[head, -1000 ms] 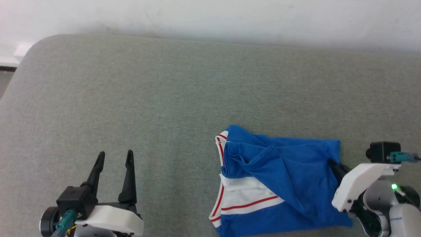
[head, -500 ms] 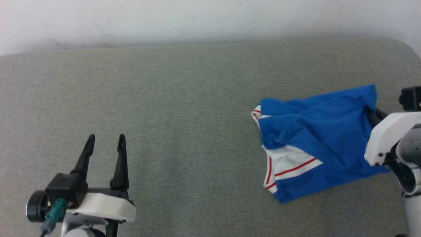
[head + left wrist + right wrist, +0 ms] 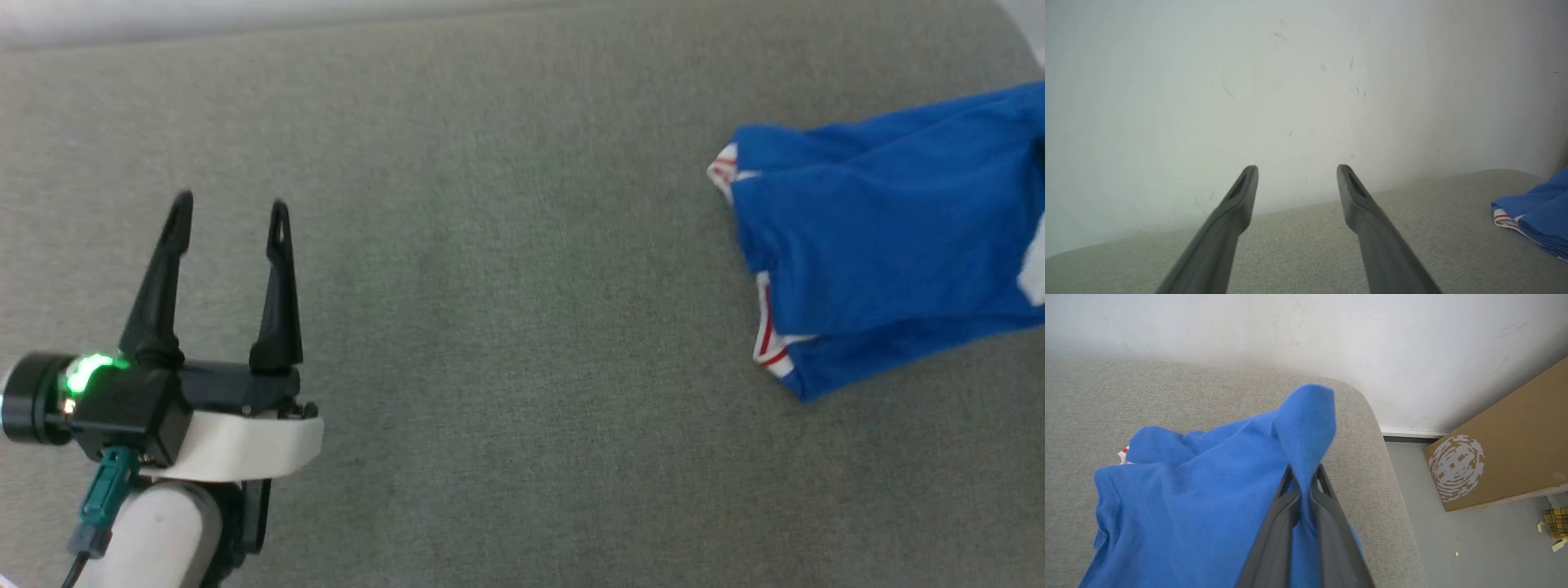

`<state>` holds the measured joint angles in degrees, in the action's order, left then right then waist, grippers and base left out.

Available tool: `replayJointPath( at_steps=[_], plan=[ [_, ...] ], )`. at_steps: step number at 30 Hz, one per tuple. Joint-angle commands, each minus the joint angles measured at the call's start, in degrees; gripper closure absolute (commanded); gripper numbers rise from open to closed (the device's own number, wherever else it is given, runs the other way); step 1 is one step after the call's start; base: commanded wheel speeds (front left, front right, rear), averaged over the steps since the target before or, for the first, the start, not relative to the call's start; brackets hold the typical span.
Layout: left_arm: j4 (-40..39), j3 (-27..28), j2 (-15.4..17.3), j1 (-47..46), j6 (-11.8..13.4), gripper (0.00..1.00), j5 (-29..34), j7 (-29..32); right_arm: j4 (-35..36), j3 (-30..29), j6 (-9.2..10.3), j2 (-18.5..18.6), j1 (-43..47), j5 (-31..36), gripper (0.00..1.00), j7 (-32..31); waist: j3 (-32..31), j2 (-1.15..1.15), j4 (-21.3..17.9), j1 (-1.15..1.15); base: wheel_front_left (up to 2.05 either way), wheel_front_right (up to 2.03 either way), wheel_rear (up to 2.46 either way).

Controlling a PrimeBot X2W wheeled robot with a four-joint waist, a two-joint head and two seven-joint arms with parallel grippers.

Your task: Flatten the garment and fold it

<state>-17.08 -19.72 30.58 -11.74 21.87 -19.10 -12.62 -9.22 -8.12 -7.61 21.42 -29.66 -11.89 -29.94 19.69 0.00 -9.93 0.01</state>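
Dragging the jersey T-shirt rightward from here is our main worry. It lies bunched near the far right corner of the grey cushion, and in the right wrist view the rounded edge and the floor beside a cardboard box are just past it, so a long pull could take it over the side.

Our right gripper is clamped on a narrow peak of blue cloth. We judge that grip to be thin: the fabric could slip free, or we may have caught several layers, which would leave the shirt crumpled rather than spread.

Our left gripper stands wide open and empty over bare cushion to the left, well apart from the shirt, so it cannot pin the other end.

The shirt's long axis runs roughly left to right, with the right end tilted toward the far edge. Its red-striped trim points left, and the pinched blue end points toward the right edge.
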Motion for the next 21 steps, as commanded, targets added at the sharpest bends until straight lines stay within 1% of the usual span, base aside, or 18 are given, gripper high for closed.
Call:
replayJointPath(
  at_steps=[1, 6, 10, 15, 17, 21],
  plan=[
    [-0.18, 0.03, 0.10, -0.98, 0.24, 0.00, 0.61, -0.31, -0.49, -0.43, 0.12, 0.54, -1.15, 0.55, 1.00, 0.60, 4.96, 0.00, -2.12, -0.01, 0.00, 0.00, 0.00],
    [-0.77, 0.18, 0.51, -3.22, 0.19, 0.00, 1.30, 0.30, -3.96, -2.89, 0.12, 3.00, -4.51, 2.18, 1.00, 2.88, 9.04, 0.00, -2.48, -0.01, 0.00, 0.00, 0.00],
    [-1.99, 1.22, -0.09, -4.13, 0.88, 0.00, 0.48, 0.38, -7.03, -5.24, 0.12, 4.72, -6.86, 3.46, 1.00, 4.05, 11.79, 0.00, -2.76, -0.01, 0.00, 0.00, 0.00],
    [-2.59, 1.35, -0.56, -4.93, 0.90, 0.00, 0.04, 0.27, -10.92, -7.71, 0.12, 5.31, -8.87, 5.35, 1.00, 5.40, 14.50, 0.00, -2.90, -0.01, 0.00, 0.00, 0.00],
    [-2.53, 0.75, -0.50, -5.32, 0.19, 0.00, -0.20, 0.61, -12.20, -8.25, 0.12, 5.24, -9.35, 6.20, 1.00, 6.13, 15.26, 0.00, -2.86, -0.01, 0.00, 0.00, 0.00],
    [-2.67, 0.85, -0.61, -6.22, 0.28, 0.00, -0.01, 0.45, -14.37, -8.44, 0.12, 5.57, -10.25, 7.83, 1.00, 7.99, 16.38, 0.00, -2.66, -0.01, 0.00, 0.00, 0.00]
  ],
)
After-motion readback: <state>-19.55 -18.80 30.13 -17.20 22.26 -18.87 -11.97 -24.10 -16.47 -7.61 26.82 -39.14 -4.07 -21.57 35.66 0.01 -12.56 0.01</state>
